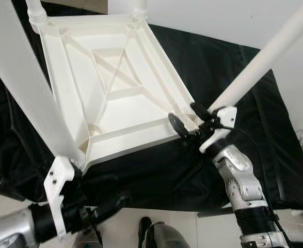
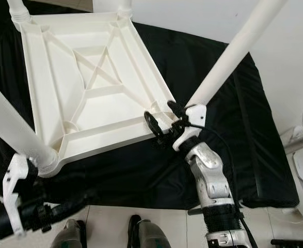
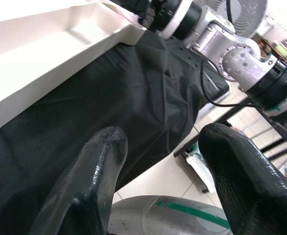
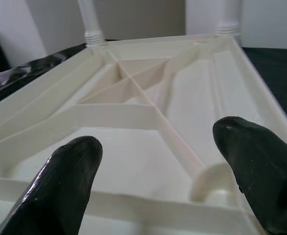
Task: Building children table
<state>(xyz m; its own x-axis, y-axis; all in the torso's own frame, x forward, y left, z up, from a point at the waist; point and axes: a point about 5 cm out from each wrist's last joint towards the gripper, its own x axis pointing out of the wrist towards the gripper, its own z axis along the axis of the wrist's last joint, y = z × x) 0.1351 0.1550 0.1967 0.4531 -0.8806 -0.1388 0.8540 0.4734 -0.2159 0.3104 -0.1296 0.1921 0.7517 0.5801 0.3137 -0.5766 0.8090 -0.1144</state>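
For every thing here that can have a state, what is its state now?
Table top: upside down on the black cloth, ribs facing up.
Table legs: standing in all four corners.
Right gripper: open, at the table's near right corner.
Left gripper: open, holding nothing, below the table's near left corner.

— Item one, colour?
— Tabletop (image 1: 115, 88): plain cream-white plastic, its ribs the same shade. Legs (image 1: 259, 62): matching white, unpatterned.

— The covering beneath it?
— Cloth (image 1: 228, 67): solid black, faintly glossy at the creases.

— The arms?
— Right arm (image 1: 239, 181): silver metal with black joints and black cable. Right hand (image 1: 192, 123): black fingers (image 4: 255, 166), white bracket behind. Left hand (image 3: 158, 161): black fingers (image 3: 89, 181), textured glossy; white bracket (image 1: 58, 188) at its wrist.

— Floor?
— Floor (image 2: 156, 214): pale off-white tiles. One grey rounded part (image 3: 182, 215) bears a green stripe.
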